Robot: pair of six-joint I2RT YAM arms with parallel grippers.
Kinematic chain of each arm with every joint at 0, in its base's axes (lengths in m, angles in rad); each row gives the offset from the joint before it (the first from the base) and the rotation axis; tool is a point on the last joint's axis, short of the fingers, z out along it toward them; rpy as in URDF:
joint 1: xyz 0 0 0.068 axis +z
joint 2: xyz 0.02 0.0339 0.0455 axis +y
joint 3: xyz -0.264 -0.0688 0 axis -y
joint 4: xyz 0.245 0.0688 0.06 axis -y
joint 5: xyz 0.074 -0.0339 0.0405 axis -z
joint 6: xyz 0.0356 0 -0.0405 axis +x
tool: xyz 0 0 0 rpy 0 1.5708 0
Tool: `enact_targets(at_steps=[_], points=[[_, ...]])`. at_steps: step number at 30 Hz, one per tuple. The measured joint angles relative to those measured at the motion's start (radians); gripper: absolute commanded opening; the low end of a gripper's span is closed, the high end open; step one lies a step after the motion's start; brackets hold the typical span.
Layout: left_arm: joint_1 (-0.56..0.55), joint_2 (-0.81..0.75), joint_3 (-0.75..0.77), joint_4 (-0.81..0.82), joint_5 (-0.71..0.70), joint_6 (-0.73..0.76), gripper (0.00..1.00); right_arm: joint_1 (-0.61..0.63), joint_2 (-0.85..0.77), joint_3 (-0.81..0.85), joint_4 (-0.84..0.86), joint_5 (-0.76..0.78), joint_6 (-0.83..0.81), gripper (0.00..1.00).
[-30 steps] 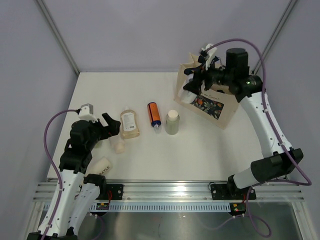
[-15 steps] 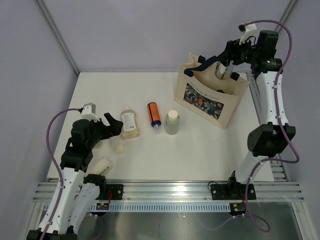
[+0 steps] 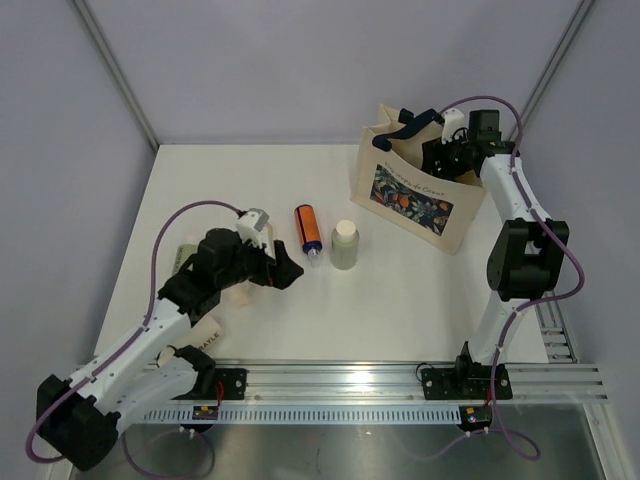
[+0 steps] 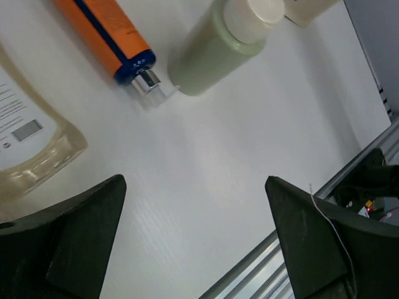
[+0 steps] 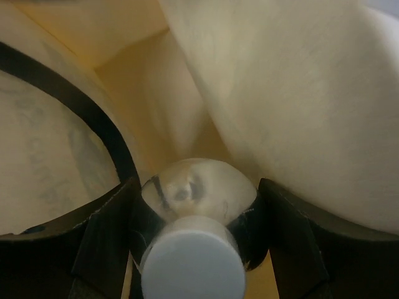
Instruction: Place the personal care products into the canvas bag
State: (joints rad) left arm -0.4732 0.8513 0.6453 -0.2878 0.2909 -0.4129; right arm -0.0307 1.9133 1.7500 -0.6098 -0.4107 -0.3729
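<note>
Right claw (image 3: 445, 160), sunk inside the boxy cream canvas bag with navy handles (image 3: 415, 205), grips a shiny silver white-capped bottle (image 5: 198, 187), cap toward the wrist; whether its base has reached the bag's floor is unclear. Left claw (image 4: 193, 208), spread wide above the surface (image 4: 206, 156), has the clear flat yellowish bottle (image 4: 25, 156) just beside one finger.

- clear bottle (image 4: 25, 143): cut off by the left edge of the left wrist view; hidden under the left arm (image 3: 215, 270) in the top view.
- orange tube (image 4: 103, 31), grey-green bottle (image 4: 218, 40): ends cut off by the top edge.
- silver bottle (image 5: 196, 184): body hidden behind its white cap (image 5: 192, 261).
- canvas bag (image 5: 299, 93): interior blurred.
</note>
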Motion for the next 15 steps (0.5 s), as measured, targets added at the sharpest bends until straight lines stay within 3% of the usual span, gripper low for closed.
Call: enact_targets(at_steps=[8, 9, 15], points=[[-0.298, 0.182, -0.002, 0.266, -0.201, 0.171, 0.99, 0.006, 0.000, -0.111, 0.033, 0.055, -0.021, 0.95], [-0.323, 0.214, -0.002, 0.301, -0.221, 0.194, 0.99, 0.006, 0.000, -0.113, 0.033, 0.053, -0.020, 0.99], [-0.371, 0.453, 0.061, 0.402, -0.322, 0.286, 0.99, 0.004, -0.053, -0.070, 0.026, 0.040, -0.011, 0.99]])
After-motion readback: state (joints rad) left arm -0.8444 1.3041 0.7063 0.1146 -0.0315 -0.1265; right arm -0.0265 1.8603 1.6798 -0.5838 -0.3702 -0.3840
